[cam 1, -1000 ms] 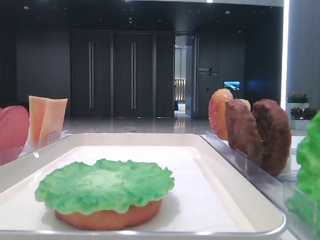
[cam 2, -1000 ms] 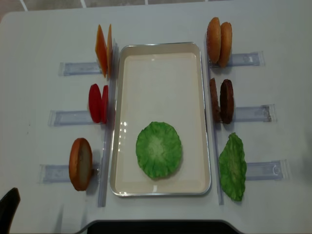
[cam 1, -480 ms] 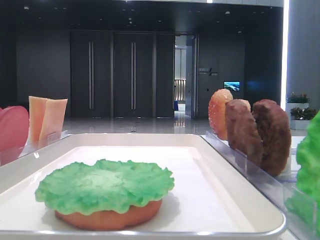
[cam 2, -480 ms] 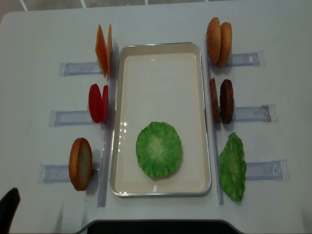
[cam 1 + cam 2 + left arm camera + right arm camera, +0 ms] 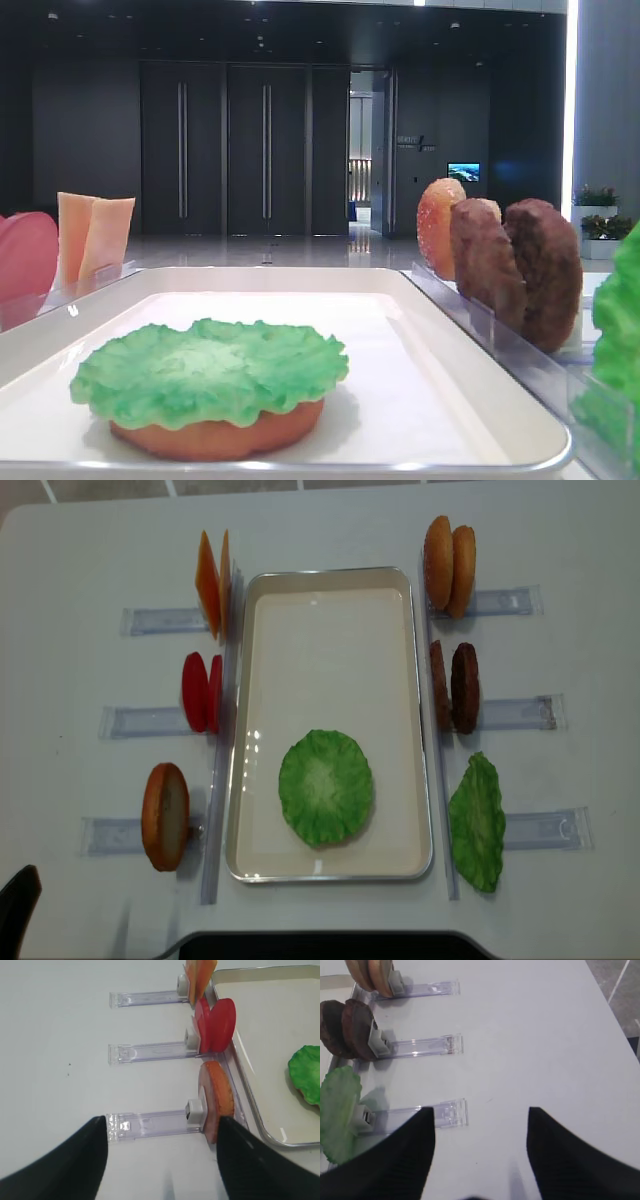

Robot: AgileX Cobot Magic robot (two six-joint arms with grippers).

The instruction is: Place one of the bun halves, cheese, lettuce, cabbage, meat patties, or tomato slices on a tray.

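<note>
On the white tray (image 5: 330,578) a green lettuce leaf (image 5: 326,786) lies over a flat bun half (image 5: 215,437) at the near end. Standing in side racks are cheese (image 5: 212,583), tomato slices (image 5: 201,692), a bun half (image 5: 165,816), two more bun halves (image 5: 449,558), meat patties (image 5: 455,687) and another lettuce leaf (image 5: 477,823). My left gripper (image 5: 162,1122) hovers open and empty over the table, just short of the left bun half (image 5: 219,1100). Over bare table right of the lettuce rack, my right gripper (image 5: 480,1110) is open and holds nothing.
Clear plastic racks (image 5: 150,620) lie on the white table along both long sides of the tray. Their outer ends (image 5: 451,1112) point toward the table's side edges. A dark strip (image 5: 320,945) runs along the near table edge.
</note>
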